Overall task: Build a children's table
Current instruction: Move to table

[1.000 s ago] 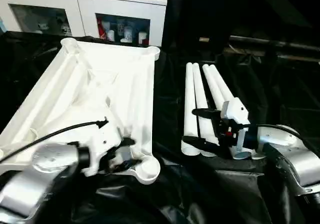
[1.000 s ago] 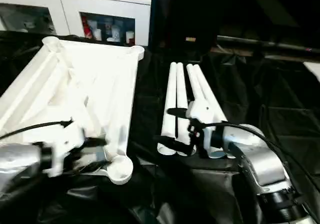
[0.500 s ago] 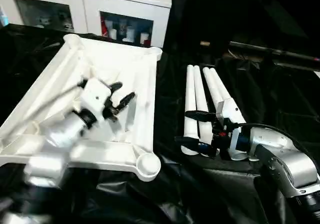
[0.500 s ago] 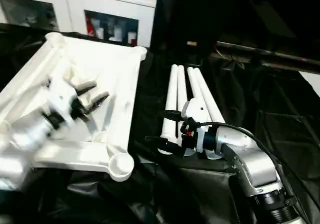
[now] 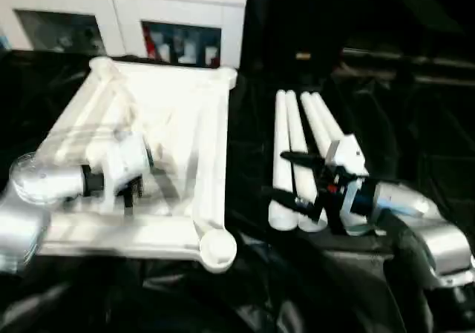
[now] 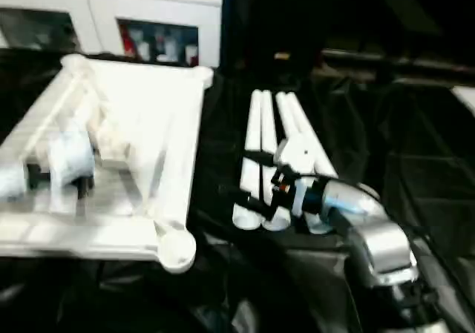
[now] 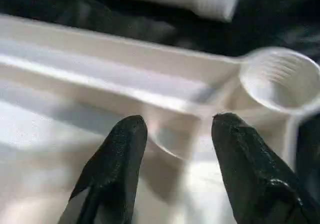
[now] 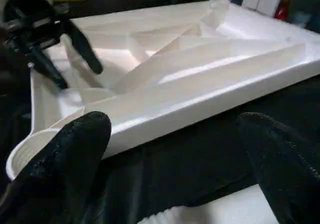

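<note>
left tool (image 7: pixel 172 129) has swung off the near corner socket, over the white ribbed square plastic tabletop (image 5: pixel 200 118) at nine o'clock, fingers apart; right tool (image 5: pixel 293 177) gapes wide over four white tubular legs (image 5: pixel 286 147).

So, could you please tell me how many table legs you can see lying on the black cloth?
4: the legs lie side by side on the cloth, right of the tabletop. The right gripper covers their near ends, so the outermost is partly hidden.
</note>
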You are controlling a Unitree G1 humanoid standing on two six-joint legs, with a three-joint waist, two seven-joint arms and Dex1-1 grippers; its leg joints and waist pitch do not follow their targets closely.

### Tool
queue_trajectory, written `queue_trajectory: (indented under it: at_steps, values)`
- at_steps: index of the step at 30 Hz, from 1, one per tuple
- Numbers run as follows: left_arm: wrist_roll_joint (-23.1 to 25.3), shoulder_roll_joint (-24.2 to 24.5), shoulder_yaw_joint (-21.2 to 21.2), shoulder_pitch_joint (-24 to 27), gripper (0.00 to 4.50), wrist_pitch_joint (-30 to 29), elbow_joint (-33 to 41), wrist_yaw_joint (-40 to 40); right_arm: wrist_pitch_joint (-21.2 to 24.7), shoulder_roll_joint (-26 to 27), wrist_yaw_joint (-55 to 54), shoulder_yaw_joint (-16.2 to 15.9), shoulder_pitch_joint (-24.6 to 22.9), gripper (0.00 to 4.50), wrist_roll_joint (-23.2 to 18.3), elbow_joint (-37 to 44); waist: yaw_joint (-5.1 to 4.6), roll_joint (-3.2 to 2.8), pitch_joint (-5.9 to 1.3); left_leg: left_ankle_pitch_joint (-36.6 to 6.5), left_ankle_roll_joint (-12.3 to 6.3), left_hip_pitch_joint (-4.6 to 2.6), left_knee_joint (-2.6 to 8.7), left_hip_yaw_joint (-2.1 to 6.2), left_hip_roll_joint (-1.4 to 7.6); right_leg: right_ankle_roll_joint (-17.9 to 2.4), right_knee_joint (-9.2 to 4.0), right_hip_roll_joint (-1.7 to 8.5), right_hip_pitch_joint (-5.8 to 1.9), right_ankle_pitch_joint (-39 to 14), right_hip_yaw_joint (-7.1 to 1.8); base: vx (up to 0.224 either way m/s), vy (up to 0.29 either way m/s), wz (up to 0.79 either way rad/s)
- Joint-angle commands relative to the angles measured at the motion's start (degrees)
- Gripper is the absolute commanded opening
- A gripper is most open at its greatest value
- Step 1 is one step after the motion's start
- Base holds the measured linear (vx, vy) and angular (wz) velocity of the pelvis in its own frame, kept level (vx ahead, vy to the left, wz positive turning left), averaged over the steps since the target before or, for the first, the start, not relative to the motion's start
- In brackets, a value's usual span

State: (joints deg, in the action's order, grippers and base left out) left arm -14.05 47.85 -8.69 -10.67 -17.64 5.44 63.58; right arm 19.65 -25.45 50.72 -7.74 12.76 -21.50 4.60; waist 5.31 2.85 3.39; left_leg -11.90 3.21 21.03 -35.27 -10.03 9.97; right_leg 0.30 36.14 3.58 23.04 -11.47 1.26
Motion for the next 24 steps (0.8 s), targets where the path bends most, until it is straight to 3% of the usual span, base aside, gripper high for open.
queue_trajectory:
  at_steps: [1, 3, 4, 8, 9, 10, 11, 12, 13, 15, 16, 17, 18, 19, 20, 21, 22, 23, 24]
  values:
    - [-1.78, 1.30, -0.30, 0.65, 2.43, -1.06, 3.40, 0.77, -0.09, -0.53, -0.17, -0.50, -0.74, 4.50, 1.05, 1.62, -0.04, -1.57, -2.99, -14.72, 1.65, -1.11, 5.40, 1.01, 3.04, -13.12, -4.05, 3.91, -1.97, -11.51, -2.27, 0.000, 0.000, 0.00]
    - [-3.60, 2.97, -1.61, 2.92, 2.43, -3.64, 6.54, 2.46, -0.04, -1.23, 0.60, -1.89, -1.70, 4.50, 1.96, 2.03, 0.10, -1.35, -2.78, -17.69, 2.52, -1.43, 5.66, 1.11, 3.09, -11.45, -4.52, 3.88, -1.65, -16.85, -2.37, 0.000, 0.000, 0.00]
    - [-3.59, 3.78, -2.25, 3.39, 2.43, -4.31, 7.25, 3.25, -0.10, -1.34, 0.81, -2.46, -1.88, 4.50, 2.26, 2.18, -0.04, -1.10, -2.68, -17.95, 2.47, -1.35, 5.72, 1.14, 3.05, -11.13, -4.69, 3.84, -1.62, -17.68, -2.40, 0.000, 0.000, 0.00]
    - [-2.44, 6.27, -3.70, 4.27, 2.43, -7.47, 8.82, 4.99, -0.04, -1.44, 1.35, -3.70, -1.58, 4.50, 2.46, 2.23, -0.35, -1.06, -2.50, -18.88, 2.68, -1.19, 5.88, 1.38, 2.96, -9.19, -4.99, 3.92, -1.39, -22.10, -2.49, 0.000, 0.000, 0.00]
    - [-2.44, 6.27, -3.70, 4.27, 2.43, -7.47, 8.82, 4.99, -0.04, -1.44, 1.35, -3.70, -1.58, 4.50, 2.46, 2.23, -0.40, -0.77, -2.52, -18.92, 2.66, -1.22, 5.78, 1.36, 2.95, -8.76, -5.07, 3.97, -1.33, -23.21, -2.53, 0.000, 0.000, 0.00]
    - [-2.28, 6.53, -3.17, 4.94, 2.26, -7.88, 9.13, 5.18, -0.03, -1.22, 1.29, -4.07, -1.46, 4.50, 2.73, 2.27, -0.49, -0.68, -2.51, -18.76, 2.72, -1.18, 5.82, 1.35, 3.01, -8.60, -5.19, 4.00, -1.25, -23.58, -2.56, 0.000, 0.000, 0.00]
    - [-2.23, 6.51, -2.61, 5.75, 2.16, -8.16, 9.36, 5.04, -0.33, -0.92, 1.49, -4.54, -1.41, 4.50, 3.02, 1.83, -0.64, 0.12, -2.48, -18.46, 2.51, -1.00, 5.85, 1.31, 3.03, -8.31, -5.26, 3.95, -1.33, -23.97, -2.50, 0.000, 0.000, 0.00]
    - [-1.72, 6.31, -2.40, 6.72, 2.16, -7.99, 9.60, 4.31, -0.91, -0.93, 1.82, -5.31, -1.49, 4.50, 3.77, 0.94, -0.50, -0.19, -2.55, -18.07, 2.49, -0.96, 5.83, 1.43, 3.04, -8.30, -5.05, 4.08, -1.39, -23.82, -2.55, 0.000, 0.000, 0.00]
    - [-1.72, 6.31, -2.40, 6.72, 2.06, -7.99, 9.60, 4.31, -0.91, -0.93, 1.82, -5.31, -1.49, 4.50, 3.77, 0.94, -0.44, 0.18, -2.52, -17.52, 2.22, -0.92, 5.83, 1.41, 3.10, -8.05, -5.04, 4.12, -1.29, -24.05, -2.55, 0.000, 0.000, 0.00]
    - [-0.85, 6.15, -2.52, 7.92, 1.87, -8.19, 10.24, 2.58, -0.84, -1.28, 2.54, -6.48, -1.60, 4.50, 4.52, 0.67, -0.56, -0.21, -2.62, -17.67, 2.36, -1.13, 5.82, 1.32, 3.08, -8.21, -5.11, 3.93, -1.08, -22.67, -2.55, 0.000, 0.000, 0.00]
    - [-0.59, 6.22, -2.75, 7.68, 1.79, -8.51, 10.24, 2.26, -0.26, -1.43, 2.90, -6.48, -1.37, 4.50, 4.11, 1.21, -0.62, 0.02, -2.57, -17.96, 2.42, -1.04, 5.93, 1.35, 3.10, -8.15, -5.04, 3.87, -1.16, -22.31, -2.52, 0.000, 0.000, 0.00]
    - [-0.37, 6.28, -3.01, 7.26, 1.73, -8.90, 10.16, 1.97, 0.31, -1.58, 3.25, -6.38, -1.07, 4.50, 3.65, 1.70, -0.69, -0.21, -2.75, -18.37, 2.62, -1.25, 5.86, 1.31, 3.09, -8.14, -5.00, 3.76, -1.05, -21.45, -2.53, 0.000, 0.000, 0.00]
    - [-0.14, 6.32, -3.48, 6.03, 1.69, -9.68, 9.75, 1.66, 1.11, -1.77, 3.72, -5.93, -0.38, 4.50, 2.80, 2.29, -0.63, -1.03, -2.84, -18.38, 2.87, -1.35, 5.88, 1.40, 3.02, -8.34, -4.80, 3.68, -1.07, -20.34, -2.53, 0.000, 0.000, 0.00]
    - [-0.14, 6.32, -3.48, 6.03, 1.63, -9.68, 9.75, 1.66, 1.11, -1.77, 3.72, -5.93, -0.38, 4.50, 2.80, 2.29, -0.70, -0.48, -2.94, -17.41, 2.71, -1.27, 5.78, 1.27, 2.95, -8.74, -4.74, 3.52, -1.16, -18.15, -2.50, 0.000, 0.000, 0.00]
    - [0.04, 6.34, -3.89, 4.91, 1.55, -10.31, 9.34, 1.48, 1.73, -1.92, 4.08, -5.50, 0.23, 4.50, 2.08, 2.70, -0.63, -0.43, -2.96, -17.01, 2.64, -1.24, 5.74, 1.22, 2.94, -8.95, -4.64, 3.52, -1.24, -17.34, -2.51, 0.000, 0.000, 0.00]
    - [2.22, 6.15, -5.18, 2.40, 1.44, -8.49, 6.52, 1.70, 2.42, -2.48, 5.29, -4.97, 1.49, 4.50, 0.97, 2.66, -0.48, -1.15, -3.04, -16.40, 2.69, -1.35, 5.69, 1.22, 2.86, -9.40, -4.44, 3.50, -1.27, -15.95, -2.56, 0.000, 0.000, 0.00]
    - [2.22, 6.15, -5.18, 2.40, 1.35, -8.49, 6.52, 1.70, 2.42, -2.48, 5.29, -4.97, 1.49, 4.50, 0.97, 2.66, -0.52, -0.78, -3.01, -16.75, 2.39, -1.54, 5.54, 1.06, 2.79, -9.32, -4.62, 3.35, -1.15, -16.27, -2.54, 0.000, 0.000, 0.00]
    - [3.75, 5.91, -6.10, 0.20, 1.30, -6.76, 3.50, 2.28, 2.88, -3.12, 7.30, -4.90, 2.48, 4.50, -0.34, 2.97, -0.49, -1.54, -3.12, -16.27, 2.62, -1.45, 5.48, 1.13, 2.70, -9.53, -4.45, 3.45, -1.31, -15.51, -2.60, 0.000, 0.000, 0.00]
    - [5.16, 6.17, -6.88, -0.92, 1.27, -5.78, 2.18, 2.86, 2.71, -4.34, 9.46, -4.99, 3.37, 4.50, -0.68, 2.61, -0.25, -3.24, -3.09, -16.42, 3.09, -1.29, 5.59, 1.48, 2.52, -9.61, -4.37, 3.50, -1.52, -15.21, -2.49, 0.000, 0.000, 0.00]
